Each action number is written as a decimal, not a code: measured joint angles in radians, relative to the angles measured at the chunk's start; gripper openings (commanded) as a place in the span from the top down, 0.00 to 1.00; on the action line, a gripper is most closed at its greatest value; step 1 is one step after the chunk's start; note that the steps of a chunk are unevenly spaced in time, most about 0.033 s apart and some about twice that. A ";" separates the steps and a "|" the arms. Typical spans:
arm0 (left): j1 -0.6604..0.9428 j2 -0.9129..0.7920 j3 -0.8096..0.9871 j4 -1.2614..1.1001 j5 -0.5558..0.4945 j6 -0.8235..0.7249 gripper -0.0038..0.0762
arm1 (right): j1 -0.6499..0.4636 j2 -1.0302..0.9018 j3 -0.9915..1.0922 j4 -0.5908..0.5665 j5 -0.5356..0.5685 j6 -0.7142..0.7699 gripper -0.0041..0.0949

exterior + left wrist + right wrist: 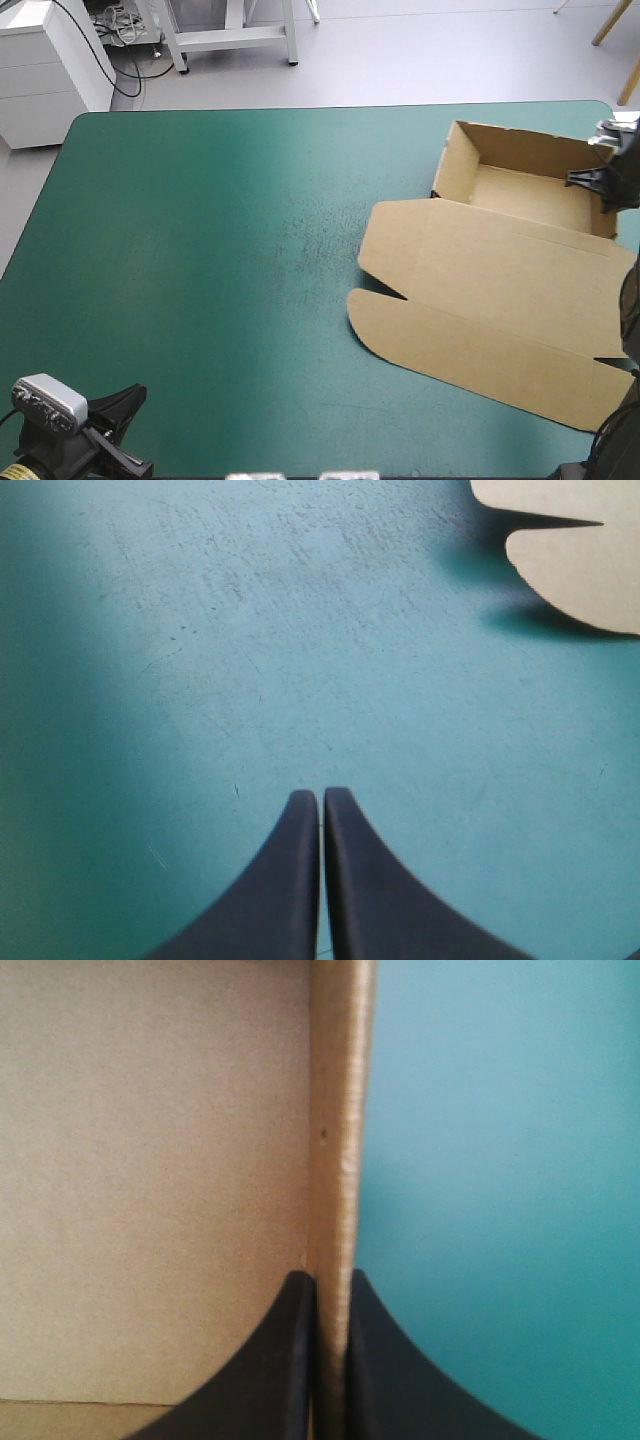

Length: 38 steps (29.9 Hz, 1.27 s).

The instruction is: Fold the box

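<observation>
The brown cut-board box [500, 290] lies along the teal-green table's [200, 250] right edge, its tray at the far right corner, lid flat; the right gripper [332, 1278] pinches the tray's right wall [340, 1110]; the left gripper [322, 795], pressed together, idles over the near-left corner; the box seems to be getting pulled to the right; next calls for letting go after pulling the box further right.

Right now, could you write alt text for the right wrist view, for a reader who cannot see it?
The right tool is shut on an upright wall of the box, seen edge-on and running straight ahead. The brown inside of the box lies on one side of the wall, and the bare teal-green cover on the other.
</observation>
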 measured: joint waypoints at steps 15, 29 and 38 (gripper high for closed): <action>0.000 0.000 0.000 0.000 0.000 0.000 0.96 | -0.205 0.006 0.000 -0.004 -0.004 -0.041 0.98; 0.000 0.000 0.000 0.000 0.000 0.000 0.96 | -0.206 0.026 0.000 -0.029 -0.004 -0.038 0.50; 0.000 0.000 0.000 0.000 0.000 0.000 0.96 | -0.206 -0.063 0.002 0.025 -0.002 -0.042 0.50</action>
